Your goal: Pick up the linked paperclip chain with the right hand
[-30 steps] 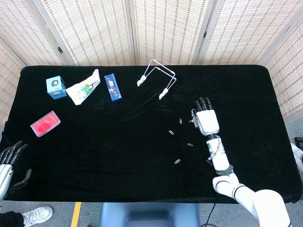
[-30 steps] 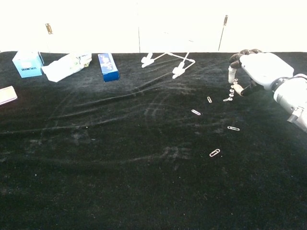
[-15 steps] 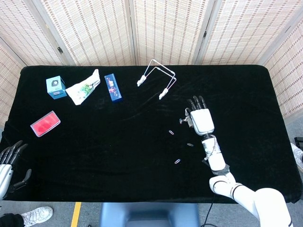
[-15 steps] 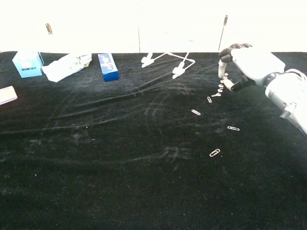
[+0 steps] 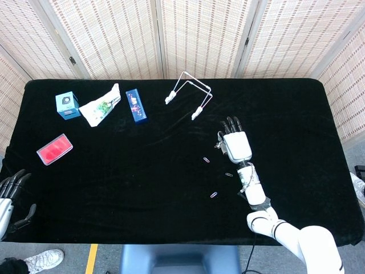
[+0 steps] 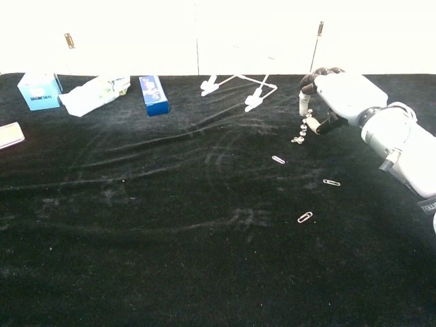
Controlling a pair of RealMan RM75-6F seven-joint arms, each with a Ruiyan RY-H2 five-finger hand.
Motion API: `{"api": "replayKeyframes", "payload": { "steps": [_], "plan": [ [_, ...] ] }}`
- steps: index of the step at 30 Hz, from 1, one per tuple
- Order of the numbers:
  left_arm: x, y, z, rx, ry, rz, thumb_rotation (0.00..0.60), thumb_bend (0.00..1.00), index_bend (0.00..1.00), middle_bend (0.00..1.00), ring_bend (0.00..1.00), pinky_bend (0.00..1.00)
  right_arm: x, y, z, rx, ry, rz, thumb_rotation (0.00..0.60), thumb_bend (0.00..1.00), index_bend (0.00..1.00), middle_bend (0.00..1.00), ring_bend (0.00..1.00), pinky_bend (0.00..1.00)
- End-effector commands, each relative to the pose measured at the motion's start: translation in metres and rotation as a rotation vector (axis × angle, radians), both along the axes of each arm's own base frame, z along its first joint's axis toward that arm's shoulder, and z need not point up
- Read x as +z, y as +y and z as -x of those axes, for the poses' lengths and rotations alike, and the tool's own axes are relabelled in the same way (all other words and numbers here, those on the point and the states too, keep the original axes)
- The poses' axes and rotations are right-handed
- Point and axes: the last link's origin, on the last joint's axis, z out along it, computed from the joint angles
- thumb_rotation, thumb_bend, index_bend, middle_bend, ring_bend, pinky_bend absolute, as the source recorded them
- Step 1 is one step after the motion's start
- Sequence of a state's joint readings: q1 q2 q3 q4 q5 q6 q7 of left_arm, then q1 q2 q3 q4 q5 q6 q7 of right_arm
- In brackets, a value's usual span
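My right hand (image 5: 235, 142) (image 6: 334, 95) hovers over the right-centre of the black table (image 5: 142, 171), palm down. It pinches the top of the linked paperclip chain (image 6: 302, 128) (image 5: 218, 144), which hangs from its fingertips as a short silvery string; the chain's lower end is at or just above the cloth. Three single paperclips lie loose on the cloth below and left of the hand: paperclip (image 6: 278, 159), paperclip (image 6: 332, 182) and paperclip (image 6: 304, 217). My left hand (image 5: 10, 197) hovers at the table's near left corner, fingers spread and holding nothing.
A white wire stand (image 5: 188, 94) (image 6: 238, 88) lies beyond the right hand. At the back left sit a teal box (image 5: 67, 105), a white packet (image 5: 100, 105) and a blue box (image 5: 136, 105). A red card (image 5: 54, 149) lies at the left.
My right hand has moved left and a little away from me, carrying the chain with it. The chain now hangs near the upper loose paperclips. The left hand has barely moved.
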State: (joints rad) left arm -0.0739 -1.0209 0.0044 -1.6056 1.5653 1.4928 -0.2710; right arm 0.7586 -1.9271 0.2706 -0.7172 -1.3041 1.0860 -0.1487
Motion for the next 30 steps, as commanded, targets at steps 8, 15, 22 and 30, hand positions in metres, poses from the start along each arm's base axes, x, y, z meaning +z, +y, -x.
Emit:
{"api": "replayKeyframes", "payload": {
  "steps": [8, 15, 22, 30],
  "plan": [
    [0.001, 0.0, 0.0, -0.002, 0.001, -0.002, 0.6, 0.52, 0.0, 0.0, 0.0, 0.0, 0.005, 0.002, 0.0, 0.014, -0.019, 0.016, 0.6, 0.47, 0.9, 0.19, 0.02, 0.0],
    [0.0, -0.001, -0.001, -0.005, 0.011, -0.007, 0.6, 0.52, 0.0, 0.0, 0.0, 0.0, 0.04, 0.032, 0.016, 0.044, -0.072, 0.093, 0.6, 0.47, 0.9, 0.19, 0.02, 0.0],
    [-0.004, -0.004, -0.004, -0.015, 0.049, 0.001, 0.6, 0.52, 0.0, 0.0, 0.0, 0.0, 0.079, 0.091, 0.049, 0.027, -0.098, 0.146, 0.6, 0.47, 0.9, 0.19, 0.02, 0.0],
    [-0.01, -0.005, -0.008, -0.021, 0.096, -0.002, 0.6, 0.52, 0.0, 0.0, 0.0, 0.0, 0.092, 0.145, 0.092, -0.036, -0.101, 0.124, 0.6, 0.47, 0.9, 0.19, 0.02, 0.0]
  ]
}}
